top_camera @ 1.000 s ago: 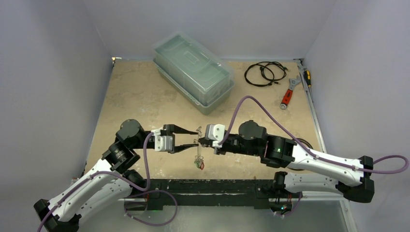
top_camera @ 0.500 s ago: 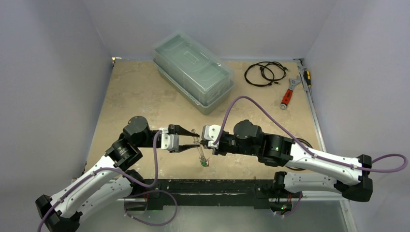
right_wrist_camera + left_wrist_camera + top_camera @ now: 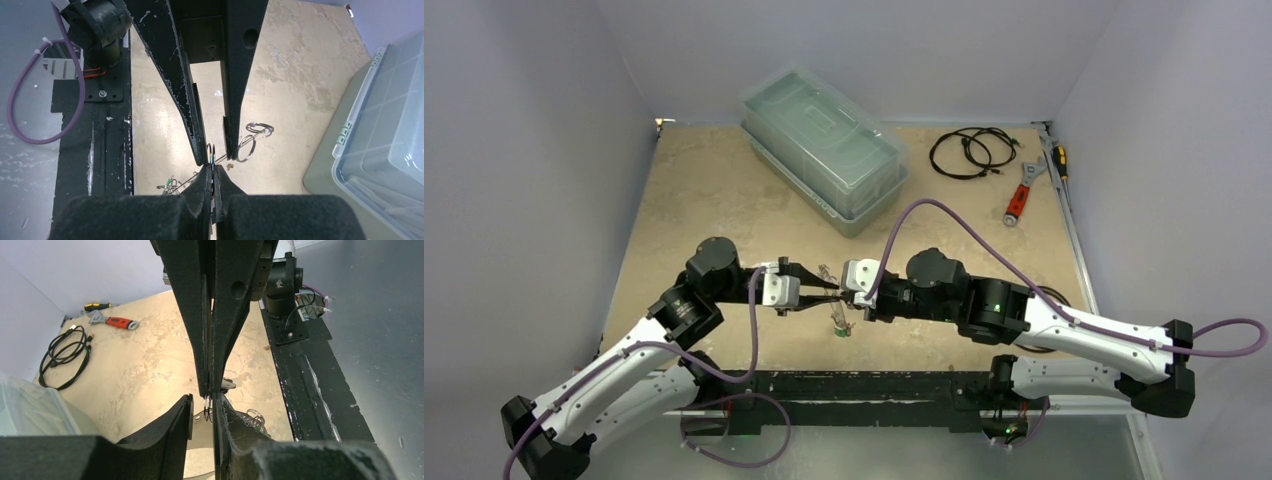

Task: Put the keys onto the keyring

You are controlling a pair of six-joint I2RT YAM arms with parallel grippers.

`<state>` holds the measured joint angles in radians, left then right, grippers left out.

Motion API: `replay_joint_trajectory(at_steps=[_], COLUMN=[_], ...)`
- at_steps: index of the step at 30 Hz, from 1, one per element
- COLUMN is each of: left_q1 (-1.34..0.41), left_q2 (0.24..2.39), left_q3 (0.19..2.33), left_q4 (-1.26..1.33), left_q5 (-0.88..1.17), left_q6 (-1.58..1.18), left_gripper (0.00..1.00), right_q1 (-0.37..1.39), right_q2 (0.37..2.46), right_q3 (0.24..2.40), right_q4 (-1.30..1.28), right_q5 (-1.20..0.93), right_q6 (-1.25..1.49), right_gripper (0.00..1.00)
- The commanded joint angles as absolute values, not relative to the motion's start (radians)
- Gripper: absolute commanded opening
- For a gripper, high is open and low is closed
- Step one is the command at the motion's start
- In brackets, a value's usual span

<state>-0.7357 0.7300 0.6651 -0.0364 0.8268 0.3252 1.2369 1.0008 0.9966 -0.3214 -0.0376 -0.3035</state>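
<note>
Over on the left, in front of the clear plastic box (image 3: 824, 150) and nearer the arm bases, the left gripper (image 3: 827, 291) reaches in with its fingers only a narrow way apart. There's daylight on both sides, so it has hold of nothing. Right in that gap sits the keyring (image 3: 211, 151), edge-on, a thin silver loop held up off the table (image 3: 714, 200). Just below it, on the side away from the box, the keys (image 3: 843, 326) dangle in a small bunch with a glint of green. I can't tell how they are attached. Meeting it nose to nose is the right gripper (image 3: 213, 172), its fingers pressed together and pinching the keyring's rim. Farther right, level with the box, lie a coiled black cable (image 3: 969, 150) and a red-handled wrench (image 3: 1020, 195).
</note>
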Motion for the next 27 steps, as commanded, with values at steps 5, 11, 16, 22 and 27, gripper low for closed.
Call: replay_joint_trajectory(at_steps=[5, 11, 16, 22, 27], left_q1=[-0.738, -0.738, -0.739, -0.738, -0.739], left_q2=[0.754, 0.752, 0.747, 0.690, 0.680], left_q3=[0.695, 0.691, 0.695, 0.698, 0.696], left_q4=[-0.020, -0.015, -0.015, 0.036, 0.048], left_q5=[0.862, 0.873, 0.858, 0.810, 0.840], left_q6=[0.325, 0.323, 0.314, 0.306, 0.301], left_gripper=[0.17, 0.09, 0.00, 0.00, 0.00], right_q1=[1.236, 1.237, 1.237, 1.237, 1.236], right_q2=[0.959, 0.962, 0.959, 0.920, 0.853], right_q3=[1.039, 1.040, 1.035, 0.993, 0.950], right_q4=[-0.242, -0.239, -0.230, -0.160, -0.113], right_q5=[-0.056, -0.068, -0.084, -0.013, 0.037], right_q6=[-0.299, -0.299, -0.297, -0.273, -0.242], right_gripper=[0.00, 0.00, 0.00, 0.41, 0.50])
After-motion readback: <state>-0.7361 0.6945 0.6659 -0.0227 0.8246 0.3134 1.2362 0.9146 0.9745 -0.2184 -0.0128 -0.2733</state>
